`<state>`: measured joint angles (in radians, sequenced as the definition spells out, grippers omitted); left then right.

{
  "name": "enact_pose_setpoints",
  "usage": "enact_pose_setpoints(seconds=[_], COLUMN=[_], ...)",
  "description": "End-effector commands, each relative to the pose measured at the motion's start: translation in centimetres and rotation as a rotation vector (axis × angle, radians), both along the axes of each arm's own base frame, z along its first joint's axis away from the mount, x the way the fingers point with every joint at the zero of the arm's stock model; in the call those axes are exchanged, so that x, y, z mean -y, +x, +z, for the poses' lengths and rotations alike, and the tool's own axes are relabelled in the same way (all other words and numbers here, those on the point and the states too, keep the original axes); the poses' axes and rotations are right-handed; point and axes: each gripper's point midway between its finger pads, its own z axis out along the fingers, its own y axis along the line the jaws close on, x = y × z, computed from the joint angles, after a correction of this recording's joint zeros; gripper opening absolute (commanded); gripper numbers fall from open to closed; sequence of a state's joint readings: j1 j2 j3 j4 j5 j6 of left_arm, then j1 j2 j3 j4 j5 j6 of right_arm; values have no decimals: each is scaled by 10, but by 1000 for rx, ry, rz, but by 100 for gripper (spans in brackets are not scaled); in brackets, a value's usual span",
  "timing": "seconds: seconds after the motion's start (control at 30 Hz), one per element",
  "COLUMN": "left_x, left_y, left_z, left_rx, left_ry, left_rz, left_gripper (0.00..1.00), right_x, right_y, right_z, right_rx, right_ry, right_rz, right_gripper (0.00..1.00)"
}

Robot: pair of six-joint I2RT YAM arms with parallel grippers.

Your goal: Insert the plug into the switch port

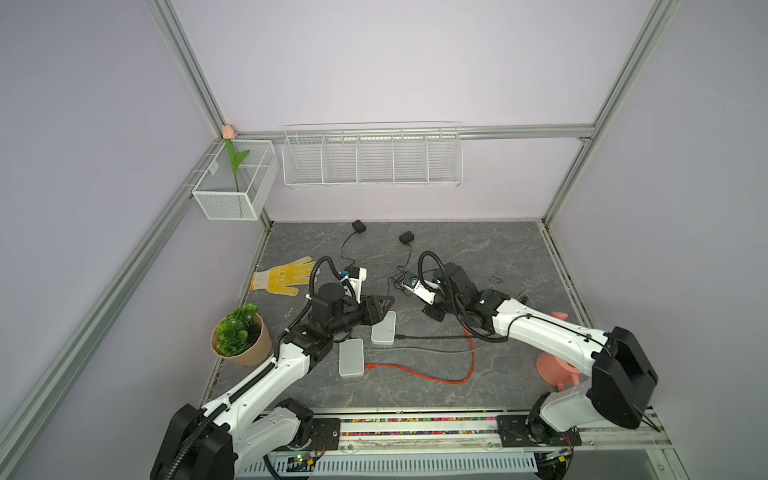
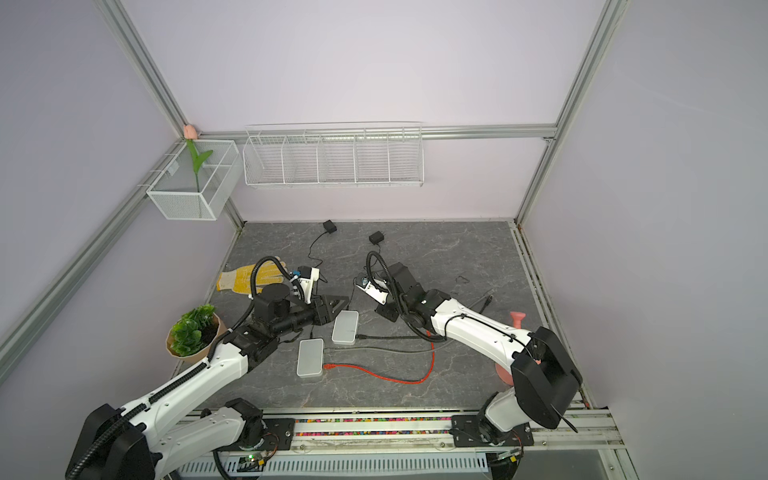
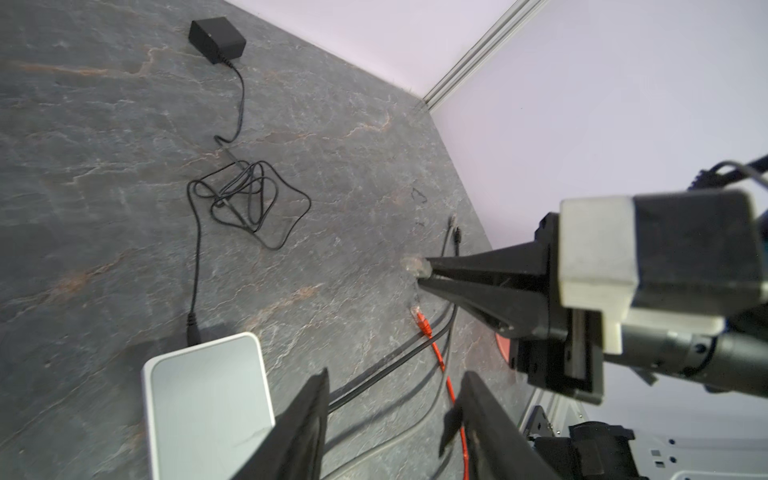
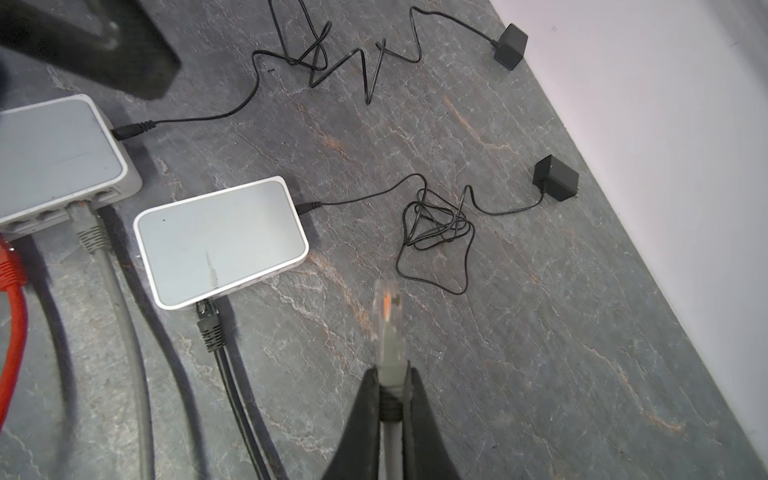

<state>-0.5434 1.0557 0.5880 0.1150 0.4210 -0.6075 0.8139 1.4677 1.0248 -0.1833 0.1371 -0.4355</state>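
My right claw (image 4: pixel 390 372) clenched on the grey cable's plug (image 4: pixel 386 307), apart from the white switch (image 4: pixel 220 241) | my left claw (image 3: pixel 395 374) released, jaws apart, beside that switch

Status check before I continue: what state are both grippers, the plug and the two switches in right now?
left gripper: open, empty.
right gripper: shut on plug.
plug: held, not inserted.
far switch: black cable and power lead plugged in.
near switch: grey cable plugged in; red cable at its ports.
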Motion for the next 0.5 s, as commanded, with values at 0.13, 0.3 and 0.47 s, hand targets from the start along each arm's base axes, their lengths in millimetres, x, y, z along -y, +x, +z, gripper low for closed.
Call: enact_pose_setpoints(seconds=[0.13, 0.3, 0.47], left_x=[15, 20, 22], left_y=[4, 1, -8], left_z=[29, 31, 40], left_rx=[42, 52, 96], left_ry=[-89, -99, -126], left_rz=[-63, -96, -143], left_gripper=[53, 53, 53], right_x=[-8, -17, -25], right_y=[-12, -34, -51], right_z=[21, 12, 11], right_rx=[127, -1, -176], right_ry=[26, 9, -14], right_rz=[21, 135, 229], right_gripper=[7, 7, 7])
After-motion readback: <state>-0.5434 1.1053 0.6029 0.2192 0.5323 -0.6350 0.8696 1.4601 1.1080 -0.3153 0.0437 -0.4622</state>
